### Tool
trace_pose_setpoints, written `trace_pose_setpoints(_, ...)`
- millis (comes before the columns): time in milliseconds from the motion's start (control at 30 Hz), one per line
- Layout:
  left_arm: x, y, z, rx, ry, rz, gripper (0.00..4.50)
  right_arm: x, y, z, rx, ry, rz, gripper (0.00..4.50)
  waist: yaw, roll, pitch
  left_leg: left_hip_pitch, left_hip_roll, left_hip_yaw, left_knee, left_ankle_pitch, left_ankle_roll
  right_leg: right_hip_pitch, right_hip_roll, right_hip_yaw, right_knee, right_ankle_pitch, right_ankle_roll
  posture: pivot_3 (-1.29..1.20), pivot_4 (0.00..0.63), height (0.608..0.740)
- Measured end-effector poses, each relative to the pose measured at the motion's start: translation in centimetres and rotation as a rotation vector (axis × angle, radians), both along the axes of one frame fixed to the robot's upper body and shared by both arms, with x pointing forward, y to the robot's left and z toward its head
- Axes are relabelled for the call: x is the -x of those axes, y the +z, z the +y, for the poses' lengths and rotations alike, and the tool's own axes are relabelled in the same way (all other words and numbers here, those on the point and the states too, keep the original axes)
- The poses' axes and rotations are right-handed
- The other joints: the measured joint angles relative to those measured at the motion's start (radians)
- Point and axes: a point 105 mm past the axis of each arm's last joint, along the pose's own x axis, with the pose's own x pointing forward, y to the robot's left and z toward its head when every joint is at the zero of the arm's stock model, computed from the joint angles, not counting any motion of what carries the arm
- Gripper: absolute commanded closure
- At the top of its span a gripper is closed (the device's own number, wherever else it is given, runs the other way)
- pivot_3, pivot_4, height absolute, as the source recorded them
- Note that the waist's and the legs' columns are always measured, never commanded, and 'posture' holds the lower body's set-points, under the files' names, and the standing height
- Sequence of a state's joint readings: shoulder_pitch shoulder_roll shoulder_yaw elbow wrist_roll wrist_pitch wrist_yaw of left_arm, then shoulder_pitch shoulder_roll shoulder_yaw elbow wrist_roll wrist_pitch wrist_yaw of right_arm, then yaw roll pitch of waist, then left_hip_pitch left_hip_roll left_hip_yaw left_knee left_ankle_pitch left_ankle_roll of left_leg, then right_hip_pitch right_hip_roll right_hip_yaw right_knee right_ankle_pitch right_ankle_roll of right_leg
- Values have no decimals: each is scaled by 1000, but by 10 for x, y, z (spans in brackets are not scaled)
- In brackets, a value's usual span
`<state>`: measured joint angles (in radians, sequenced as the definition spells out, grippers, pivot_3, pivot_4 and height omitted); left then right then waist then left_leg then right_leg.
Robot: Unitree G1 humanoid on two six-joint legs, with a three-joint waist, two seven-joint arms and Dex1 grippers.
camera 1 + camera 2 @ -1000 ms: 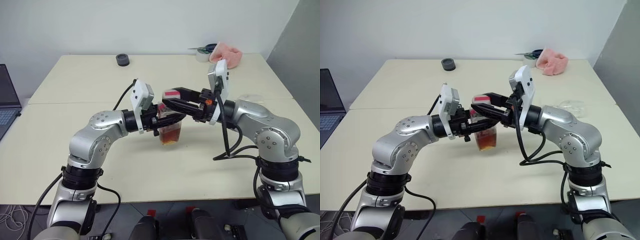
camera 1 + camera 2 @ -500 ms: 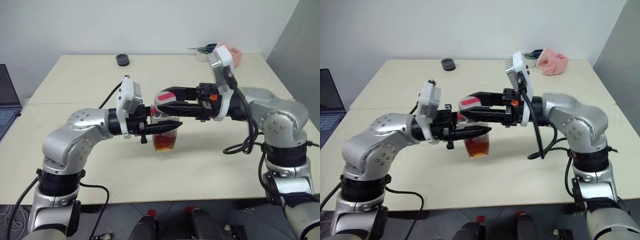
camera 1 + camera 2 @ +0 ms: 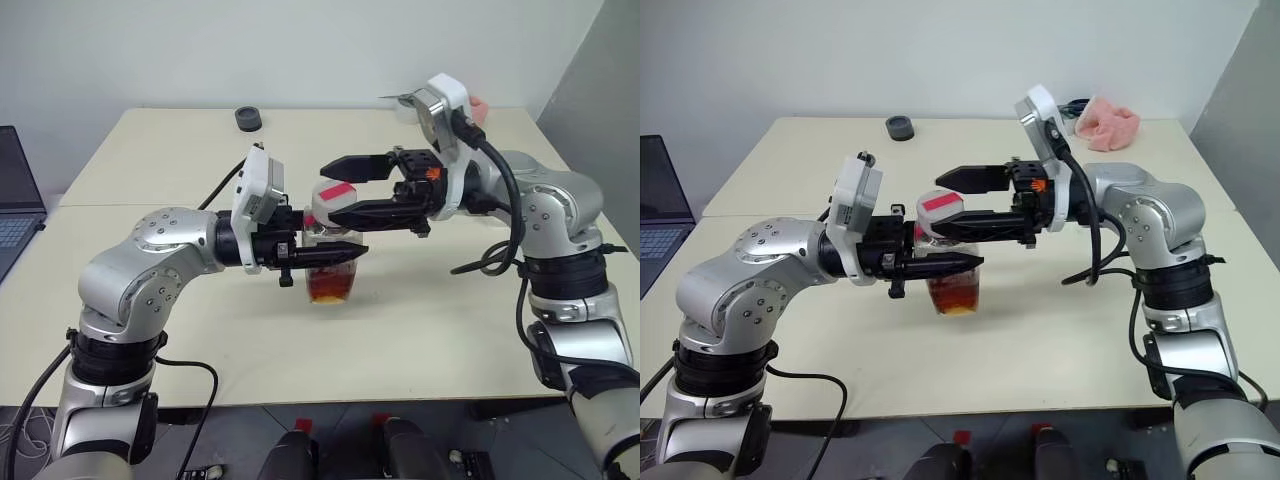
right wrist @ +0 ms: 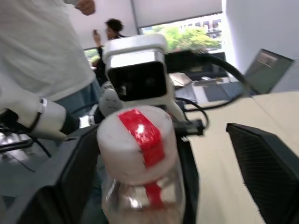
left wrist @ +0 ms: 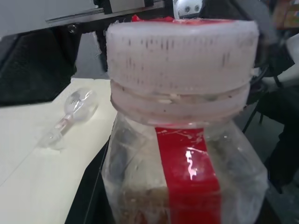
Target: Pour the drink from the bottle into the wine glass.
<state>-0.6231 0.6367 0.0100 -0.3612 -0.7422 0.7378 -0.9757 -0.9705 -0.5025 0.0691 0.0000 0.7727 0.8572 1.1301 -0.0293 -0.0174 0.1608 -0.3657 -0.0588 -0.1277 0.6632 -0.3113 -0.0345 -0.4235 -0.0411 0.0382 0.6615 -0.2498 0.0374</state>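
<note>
My left gripper [image 3: 340,251] is shut on the bottle [image 3: 331,277], holding it upright by its clear body well above the cream table [image 3: 140,160]. The drink [image 3: 953,293] is an amber layer in the bottle's lower part. The bottle has a white cap [image 4: 135,140] with a red tape strip across it and a red label strip [image 5: 191,172] down its side. My right gripper [image 3: 334,192] is open, with one finger on each side of the cap. The wine glass [image 5: 74,107] shows on the table beyond the bottle in the left wrist view.
A laptop [image 3: 14,200] sits at the table's left edge. A black round object [image 3: 247,118] lies at the far edge, and a pink cloth [image 3: 1108,122] at the far right corner. A person in a white top [image 4: 42,51] stands beside the table.
My right gripper, shut on the bottle's cap before, has spread its fingers wide around it. My left gripper keeps hold of the bottle.
</note>
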Motion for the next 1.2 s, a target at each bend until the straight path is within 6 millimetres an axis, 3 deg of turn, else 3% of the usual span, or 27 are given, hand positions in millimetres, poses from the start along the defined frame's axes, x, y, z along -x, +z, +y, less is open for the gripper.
trace_pose_setpoints(133,-12,-15,5,34,81,41,2706,-8,-14,-23,-14,-169,64,71,1,0,0,-2,0,0,0,0,0,-2,-1,1,1,0,0,0,150,740)
trace_pose_setpoints(400,-25,-15,2,79,139,28,2706,19,3,2,-111,-246,-20,71,-2,0,0,-2,0,0,0,0,0,-2,-1,1,1,0,0,0,150,740)
trace_pose_setpoints(733,-26,-11,-7,77,110,8,2706,19,-5,20,-121,-295,-15,71,-1,0,0,-2,0,0,0,0,0,-2,0,1,1,0,0,0,150,740)
trace_pose_setpoints(1067,-25,-13,-8,71,101,10,2706,12,-5,17,-135,-324,-25,71,-1,0,0,-2,0,0,0,0,0,-2,0,0,1,0,0,0,150,740)
trace_pose_setpoints(1200,-26,-13,-8,68,103,8,2706,11,-5,14,-127,-333,-33,921,-1,0,0,-1,0,0,0,0,0,-2,0,0,1,0,0,0,150,740)
